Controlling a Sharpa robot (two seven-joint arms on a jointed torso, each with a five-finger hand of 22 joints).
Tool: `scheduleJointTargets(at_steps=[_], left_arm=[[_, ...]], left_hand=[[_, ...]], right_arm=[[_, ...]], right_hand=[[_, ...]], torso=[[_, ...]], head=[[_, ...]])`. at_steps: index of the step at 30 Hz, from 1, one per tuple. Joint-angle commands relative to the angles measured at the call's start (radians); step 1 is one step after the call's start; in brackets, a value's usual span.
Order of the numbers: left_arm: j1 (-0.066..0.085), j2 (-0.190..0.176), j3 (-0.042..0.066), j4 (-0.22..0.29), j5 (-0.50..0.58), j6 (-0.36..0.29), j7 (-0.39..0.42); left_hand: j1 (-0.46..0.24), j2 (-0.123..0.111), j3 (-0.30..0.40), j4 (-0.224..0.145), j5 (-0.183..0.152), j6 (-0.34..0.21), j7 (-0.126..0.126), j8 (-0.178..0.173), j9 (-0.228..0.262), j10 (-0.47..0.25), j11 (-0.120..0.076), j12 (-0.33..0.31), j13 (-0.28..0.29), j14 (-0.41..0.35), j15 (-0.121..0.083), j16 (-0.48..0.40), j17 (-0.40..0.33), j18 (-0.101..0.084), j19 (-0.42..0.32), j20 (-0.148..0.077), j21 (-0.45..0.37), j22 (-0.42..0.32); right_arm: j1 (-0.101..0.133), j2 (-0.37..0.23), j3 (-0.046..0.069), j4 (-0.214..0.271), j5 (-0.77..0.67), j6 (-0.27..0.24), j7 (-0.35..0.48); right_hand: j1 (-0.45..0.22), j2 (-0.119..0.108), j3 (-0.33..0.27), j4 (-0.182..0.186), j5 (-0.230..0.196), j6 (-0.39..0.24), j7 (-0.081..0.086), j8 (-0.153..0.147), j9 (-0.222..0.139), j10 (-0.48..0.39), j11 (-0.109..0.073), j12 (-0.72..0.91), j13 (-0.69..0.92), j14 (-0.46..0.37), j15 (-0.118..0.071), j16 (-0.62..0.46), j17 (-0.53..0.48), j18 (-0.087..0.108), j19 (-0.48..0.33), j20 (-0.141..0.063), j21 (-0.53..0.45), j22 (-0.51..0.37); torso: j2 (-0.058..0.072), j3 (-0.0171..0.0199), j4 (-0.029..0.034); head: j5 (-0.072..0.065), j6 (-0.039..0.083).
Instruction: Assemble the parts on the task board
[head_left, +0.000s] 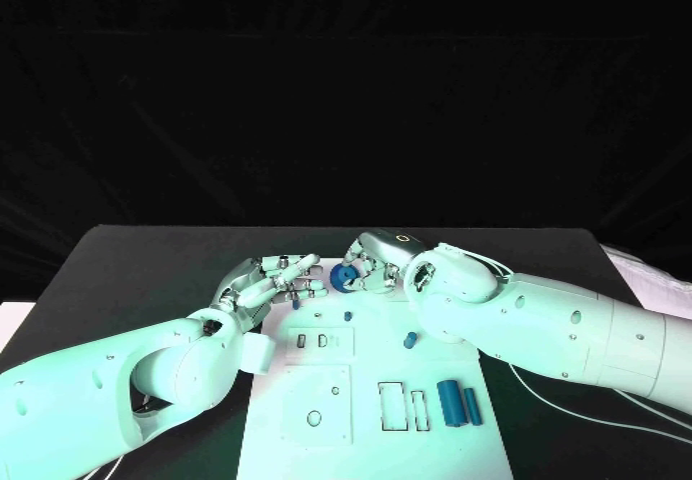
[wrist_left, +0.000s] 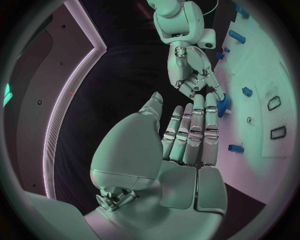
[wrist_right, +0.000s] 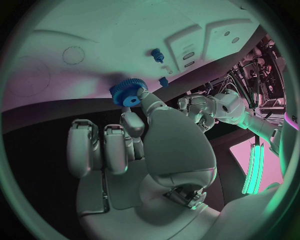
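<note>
My right hand (head_left: 382, 262) pinches a blue toothed gear (head_left: 343, 277) between thumb and finger, just above the far edge of the white task board (head_left: 375, 350). The right wrist view shows the gear (wrist_right: 128, 92) at that hand's (wrist_right: 164, 142) fingertips. My left hand (head_left: 271, 282) lies flat beside it with straight fingers and holds nothing. In the left wrist view its fingertips (wrist_left: 211, 100) reach right up to the gear (wrist_left: 223, 104); I cannot tell whether they touch. My right hand (wrist_left: 195, 75) comes in from the other side.
On the board a small blue peg (head_left: 348, 314) stands near the far end, and a small blue piece (head_left: 411, 340) lies by my right forearm. Two blue cylinders (head_left: 459, 403) lie side by side near the front right, beside rectangular slots (head_left: 401, 408). Black table surrounds the board.
</note>
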Motion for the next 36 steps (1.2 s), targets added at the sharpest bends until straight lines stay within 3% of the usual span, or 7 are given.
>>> scheduleJointTargets(at_steps=[1,12,21,36], left_arm=[[0.001,0.0,0.001,0.002,0.001,0.014,0.015],[0.001,0.0,0.001,0.001,0.001,0.013,0.016],[0.001,0.001,0.001,0.001,0.001,0.013,0.014],[0.001,0.001,0.001,0.0,0.001,0.014,0.013]], left_hand=[[0.005,0.01,0.002,-0.007,-0.003,-0.001,0.009,-0.005,-0.001,0.002,0.006,-0.004,0.0,0.002,0.004,-0.003,0.001,0.001,0.009,0.001,-0.007,-0.001],[0.005,0.01,0.002,-0.007,-0.003,-0.001,0.009,-0.005,-0.001,0.002,0.006,-0.004,0.0,0.002,0.004,-0.003,0.002,0.001,0.009,0.001,-0.008,-0.002],[0.005,0.01,0.001,-0.009,-0.003,-0.001,0.009,-0.005,-0.001,0.002,0.006,-0.004,0.0,0.001,0.004,-0.004,0.002,0.001,0.009,0.001,-0.009,-0.002],[0.005,0.01,0.001,-0.009,-0.003,-0.001,0.009,-0.005,-0.001,0.002,0.006,-0.004,0.0,0.001,0.004,-0.004,0.002,0.001,0.009,0.001,-0.009,-0.002]], right_arm=[[-0.004,0.012,-0.002,-0.013,-0.018,0.034,-0.005],[-0.013,0.035,-0.007,-0.036,-0.049,0.059,-0.014],[-0.014,0.041,-0.009,-0.039,-0.048,0.051,-0.013],[-0.014,0.037,-0.01,-0.035,-0.046,0.036,-0.013]], right_hand=[[-0.003,0.004,0.002,0.001,0.001,0.061,-0.018,0.009,0.026,-0.009,0.002,-0.008,-0.004,0.062,-0.004,-0.007,0.019,-0.005,0.003,0.0,0.004,0.001],[-0.016,-0.01,-0.002,0.009,-0.003,0.05,-0.011,-0.003,0.023,-0.019,0.007,-0.029,-0.017,0.061,0.0,-0.011,0.013,-0.005,0.001,0.003,0.003,0.0],[-0.04,-0.043,-0.026,0.029,0.0,-0.02,0.013,-0.046,0.002,-0.059,0.029,-0.109,-0.078,0.06,0.017,-0.012,0.015,-0.005,-0.001,0.017,0.002,-0.002],[-0.055,-0.06,-0.072,0.059,0.006,-0.071,0.024,-0.048,-0.009,-0.078,0.039,-0.14,-0.099,0.06,0.027,-0.013,0.016,-0.004,-0.005,0.029,0.001,-0.005]], torso=[[-0.001,0.0012,-0.0012],[-0.001,0.0024,-0.0024],[-0.001,0.0025,-0.0018],[0.0,0.0027,-0.0021]], head=[[0.002,-0.002],[0.006,-0.006],[0.007,-0.004],[0.008,-0.005]])
